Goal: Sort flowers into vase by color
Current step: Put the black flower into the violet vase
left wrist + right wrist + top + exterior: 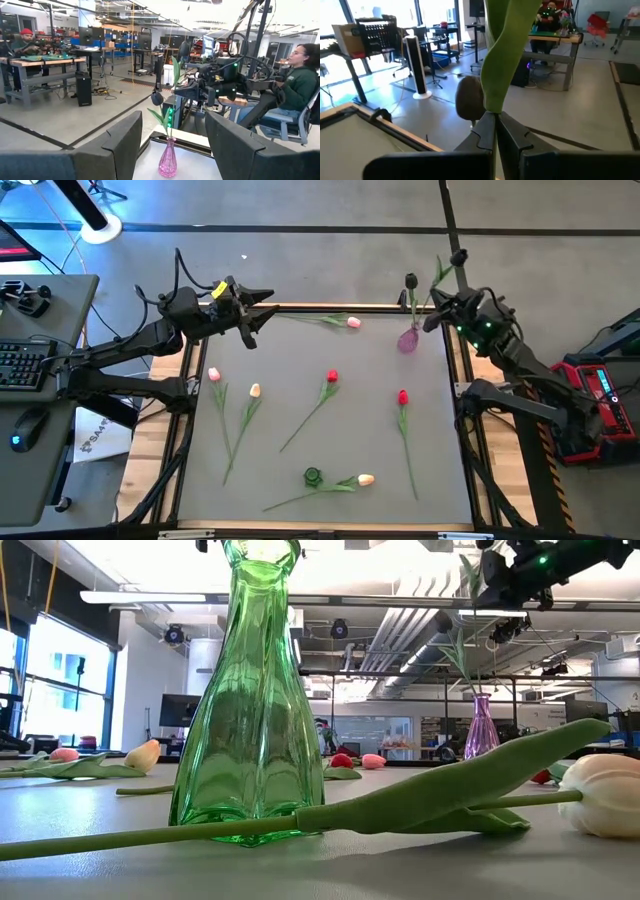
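Dark-headed tulip (410,281) is held w/ right end effector (437,314) closed on its thin, light, bendy stem above pink vase (408,339); left end effector (262,310), open, is parked away.

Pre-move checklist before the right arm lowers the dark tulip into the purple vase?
1. Right gripper shut on the dark tulip: ok.
2. Purple vase upright: ok.
3. Tulip stem lined up over the vase mouth: cannot tell.
4. Left gripper clear of the vase, at the table's far-left edge: ok.
5. One dark tulip already in the vase, other flowers apart from it; nearest is the pink tulip: ok.
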